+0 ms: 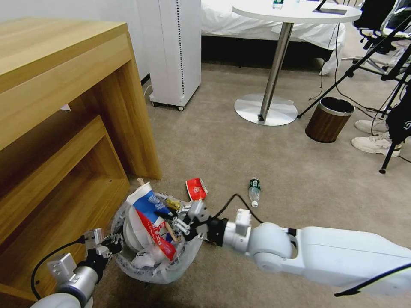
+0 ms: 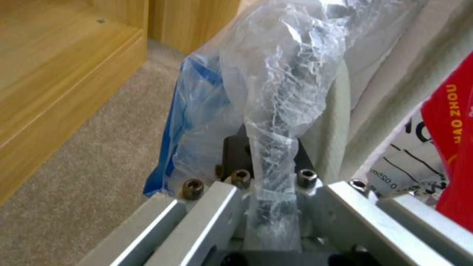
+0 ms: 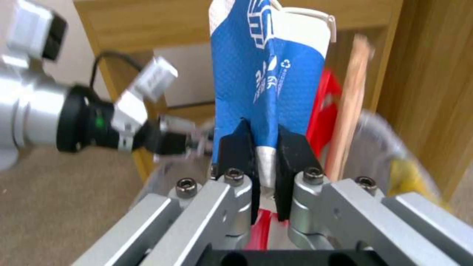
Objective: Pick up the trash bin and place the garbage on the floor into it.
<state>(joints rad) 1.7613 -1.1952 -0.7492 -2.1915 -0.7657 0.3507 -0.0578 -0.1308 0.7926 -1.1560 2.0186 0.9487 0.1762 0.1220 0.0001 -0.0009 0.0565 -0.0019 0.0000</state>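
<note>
The trash bin (image 1: 188, 256), lined with a crinkly white bag, is low in the head view beside the wooden shelf. My left gripper (image 1: 112, 247) is shut on its bagged rim (image 2: 276, 155). Over the bin, my right gripper (image 1: 167, 215) is shut on the lower end of the blue-white carton (image 1: 143, 202), which stands upright between the pads (image 3: 236, 151). A wooden stick (image 3: 347, 118) and red wrappers (image 1: 162, 241) lie in the bin with other garbage. A red-white paper cup (image 1: 196, 188) and a clear green-labelled bottle (image 1: 254, 190) lie on the carpet just beyond.
The wooden shelf unit (image 1: 64, 141) stands close on the left. A brown wood-grain bin (image 1: 329, 119), a round table's pedestal base (image 1: 265, 109), tripod legs and a person's shoes (image 1: 376, 143) are farther off to the right. Open carpet lies between.
</note>
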